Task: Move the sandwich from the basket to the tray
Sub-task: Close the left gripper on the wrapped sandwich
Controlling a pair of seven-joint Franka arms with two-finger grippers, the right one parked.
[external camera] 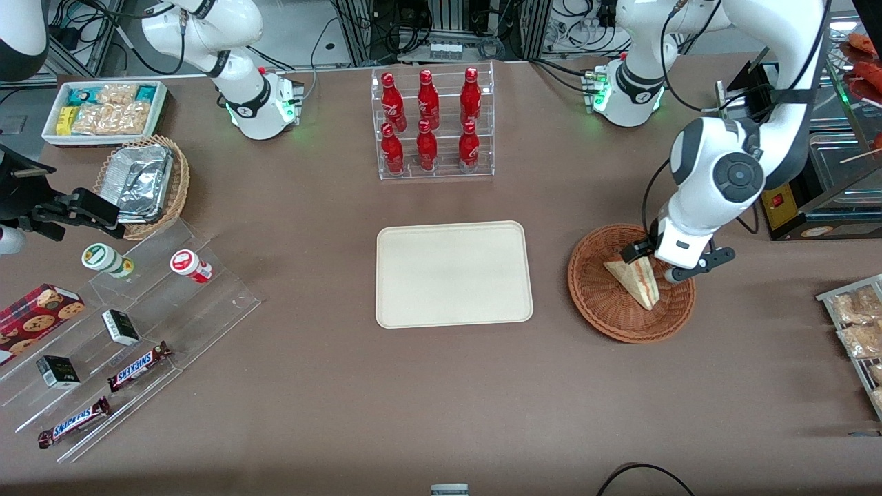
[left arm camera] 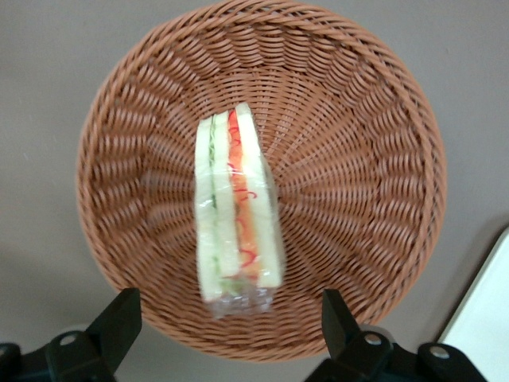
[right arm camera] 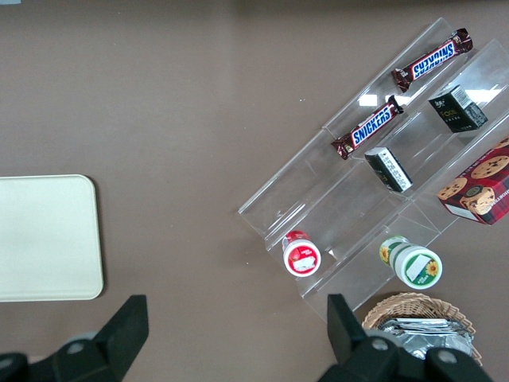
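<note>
The sandwich (external camera: 639,284) is a wedge of white bread with red and green filling in clear film. It stands on edge in the round reddish-brown basket (external camera: 598,308). My left gripper (external camera: 654,264) hangs open well above the basket, over the part of the sandwich farther from the front camera. In the left wrist view the sandwich (left arm camera: 237,208) runs across the middle of the basket (left arm camera: 358,159), and the gripper (left arm camera: 229,302) has its fingers wide apart with nothing between them. The cream tray (external camera: 455,274) lies bare beside the basket, toward the parked arm; its corner (left arm camera: 483,312) shows in the wrist view.
A clear rack of red bottles (external camera: 433,124) stands farther from the front camera than the tray. A stepped acrylic display with snack bars (external camera: 117,337), a tan basket of foil trays (external camera: 141,182) and a white bin (external camera: 103,110) sit toward the parked arm's end. A snack rack (external camera: 858,324) and a black appliance (external camera: 820,200) flank the working arm.
</note>
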